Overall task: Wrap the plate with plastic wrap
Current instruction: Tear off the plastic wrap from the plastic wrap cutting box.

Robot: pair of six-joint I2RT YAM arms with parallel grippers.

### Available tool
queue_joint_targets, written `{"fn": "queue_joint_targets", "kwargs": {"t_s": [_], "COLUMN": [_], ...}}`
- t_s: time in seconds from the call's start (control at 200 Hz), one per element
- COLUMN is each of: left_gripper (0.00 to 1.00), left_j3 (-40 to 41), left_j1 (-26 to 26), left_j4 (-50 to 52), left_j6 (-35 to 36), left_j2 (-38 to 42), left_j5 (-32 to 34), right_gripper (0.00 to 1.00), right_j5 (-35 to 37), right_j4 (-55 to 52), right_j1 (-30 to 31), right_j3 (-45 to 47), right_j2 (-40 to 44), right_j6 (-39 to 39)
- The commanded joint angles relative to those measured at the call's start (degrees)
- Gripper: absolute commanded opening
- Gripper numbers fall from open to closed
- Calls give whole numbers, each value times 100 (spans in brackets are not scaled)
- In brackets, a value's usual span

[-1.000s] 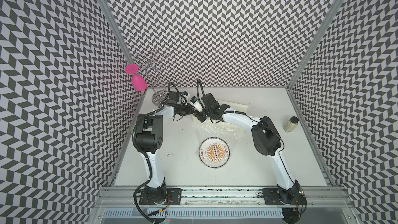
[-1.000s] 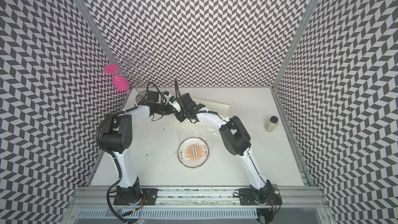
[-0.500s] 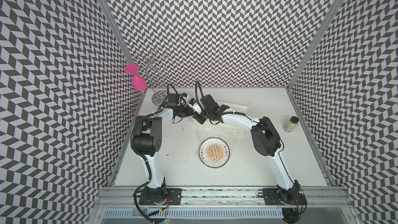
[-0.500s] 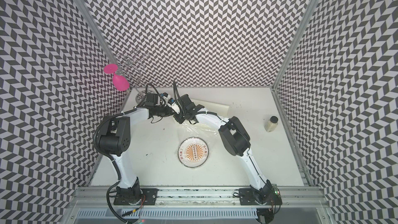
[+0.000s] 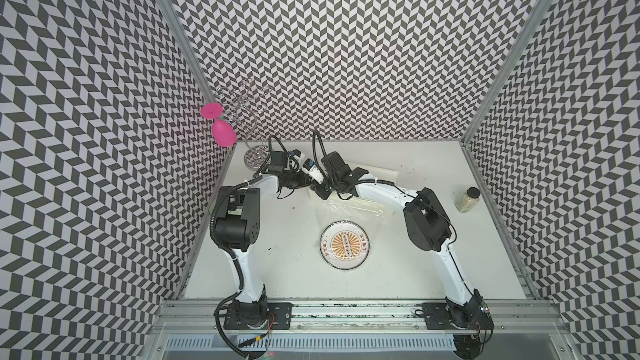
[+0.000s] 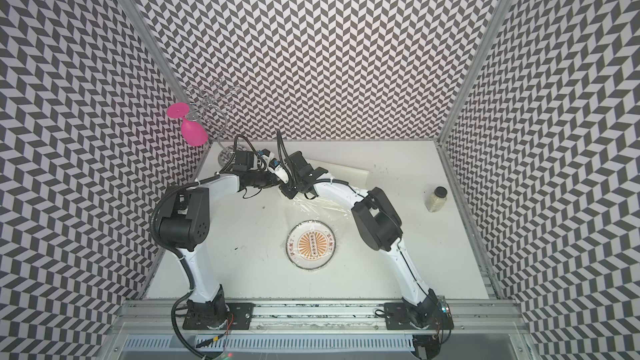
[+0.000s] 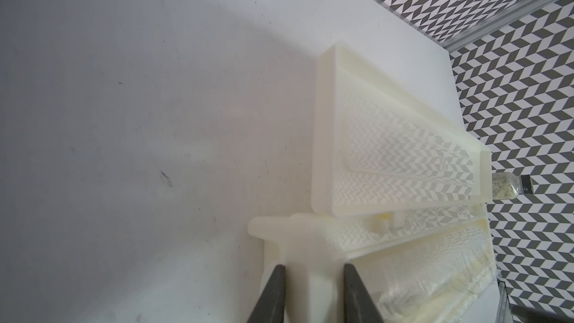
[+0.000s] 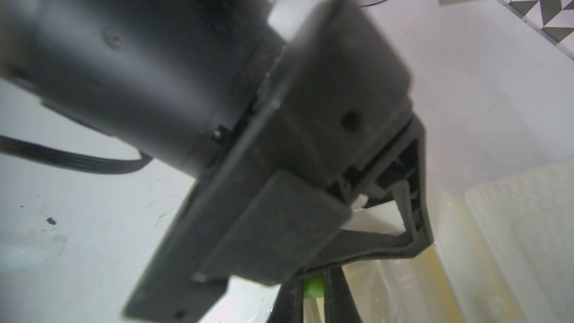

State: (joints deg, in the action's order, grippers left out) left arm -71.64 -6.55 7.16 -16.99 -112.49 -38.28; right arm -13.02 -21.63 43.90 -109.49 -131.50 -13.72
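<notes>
The plate (image 5: pixel 346 244) (image 6: pixel 311 244) lies flat in mid-table, white with an orange sunburst. Plastic wrap (image 5: pixel 353 205) (image 6: pixel 320 206) stretches from the cream dispenser box (image 5: pixel 379 172) (image 6: pixel 348 172) toward the plate's far rim. The box's lid stands open in the left wrist view, showing the roll (image 7: pixel 435 274). My left gripper (image 7: pixel 313 270) (image 5: pixel 304 181) is shut on the box's end handle (image 7: pixel 310 243). My right gripper (image 8: pixel 314 284) (image 5: pixel 320 191) sits beside it, shut on a green tab (image 8: pixel 313 285) at the box's left end. The left wrist blocks most of the right wrist view.
A wire rack (image 5: pixel 242 105) with a pink glass (image 5: pixel 223 135) stands in the back left corner on its round base (image 5: pixel 254 161). A small jar (image 5: pixel 467 199) (image 6: pixel 437 199) stands near the right wall. The two wrists are crowded together at the box's left end.
The right gripper's jaws have drawn tighter on the green tab, and its wrist has edged slightly left. The left gripper keeps its hold; plate and film look unchanged.
</notes>
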Motion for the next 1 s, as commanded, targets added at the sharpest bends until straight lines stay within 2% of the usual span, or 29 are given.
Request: {"fn": "queue_joint_targets", "kwargs": {"t_s": [0.0, 0.225, 0.701, 0.997], "left_gripper": [7, 0, 0, 0], "left_j3": [325, 409, 491, 465], "left_j1": [-69, 11, 125, 134], "left_j4": [538, 577, 712, 766], "left_j6": [-1, 50, 200, 179], "left_j2": [-150, -151, -269, -371], "left_j5": [100, 427, 1014, 1116], "right_gripper": [4, 3, 0, 0], "right_j5": [311, 191, 171, 405], "right_j4": [-216, -752, -1489, -1613], "right_j1": [49, 32, -175, -291], "right_j3": [-123, -264, -301, 182], "right_j2": [-70, -9, 344, 597], "right_j6": [-318, -897, -1219, -1454]}}
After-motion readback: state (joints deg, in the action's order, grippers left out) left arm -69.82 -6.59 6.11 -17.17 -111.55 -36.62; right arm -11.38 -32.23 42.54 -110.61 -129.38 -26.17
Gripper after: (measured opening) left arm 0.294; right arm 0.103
